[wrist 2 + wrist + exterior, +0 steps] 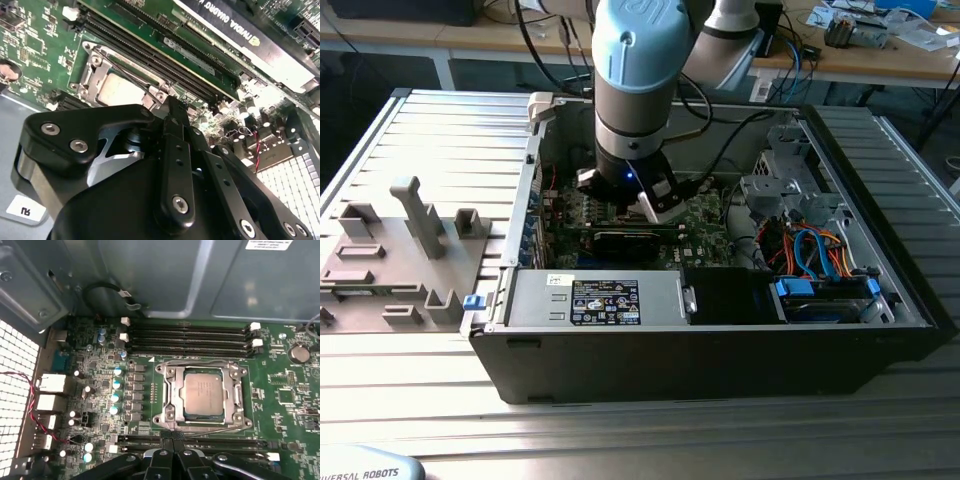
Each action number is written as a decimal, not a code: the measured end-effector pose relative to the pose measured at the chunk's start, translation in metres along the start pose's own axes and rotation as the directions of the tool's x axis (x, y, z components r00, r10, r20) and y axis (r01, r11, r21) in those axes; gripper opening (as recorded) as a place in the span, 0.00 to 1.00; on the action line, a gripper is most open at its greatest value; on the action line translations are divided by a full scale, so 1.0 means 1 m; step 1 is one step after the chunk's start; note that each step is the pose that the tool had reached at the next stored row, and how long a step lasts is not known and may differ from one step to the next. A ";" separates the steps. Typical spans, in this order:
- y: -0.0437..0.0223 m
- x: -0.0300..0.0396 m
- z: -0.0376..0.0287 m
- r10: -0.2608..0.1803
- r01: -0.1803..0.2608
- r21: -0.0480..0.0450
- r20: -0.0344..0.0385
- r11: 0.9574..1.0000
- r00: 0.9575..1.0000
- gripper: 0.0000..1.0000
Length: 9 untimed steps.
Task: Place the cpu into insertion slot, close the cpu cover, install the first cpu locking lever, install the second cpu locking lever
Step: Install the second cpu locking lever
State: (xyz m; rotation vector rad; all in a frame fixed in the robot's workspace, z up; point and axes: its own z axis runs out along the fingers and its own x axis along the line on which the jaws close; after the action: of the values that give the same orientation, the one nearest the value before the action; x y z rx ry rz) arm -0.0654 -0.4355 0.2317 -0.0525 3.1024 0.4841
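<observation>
1. A ribbed metal worktable (430,120) carries one open computer case (720,340), with a cluttered desk (880,45) behind it.
2. One robot arm (635,80) reaches down into the case over the green circuit board (295,405).
3. One cpu (202,394) sits in the insertion slot (186,412), its silvery top facing up.
4. One cpu cover (234,390) lies closed as a frame around the chip.
5. Two thin locking levers run along the socket: one (200,361) beside the memory slots, one (200,429) on the opposite edge.
6. Four long black memory slots (187,340) lie side by side near the socket.
7. The gripper (172,455) hovers just beside the socket, empty, its fingers (162,446) pressed together.
</observation>
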 end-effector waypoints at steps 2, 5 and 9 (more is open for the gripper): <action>-0.0018 0.0003 0.0051 -0.002 0.002 0.000 -0.001 1.000 1.000 0.11; -0.0038 0.0027 0.0116 -0.004 0.004 0.000 -0.001 1.000 1.000 0.11; -0.0060 0.0090 0.0193 -0.005 0.005 0.000 -0.002 1.000 1.000 0.11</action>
State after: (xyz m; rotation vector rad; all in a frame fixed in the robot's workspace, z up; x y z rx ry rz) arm -0.0743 -0.4357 0.2114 -0.0599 3.1031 0.4842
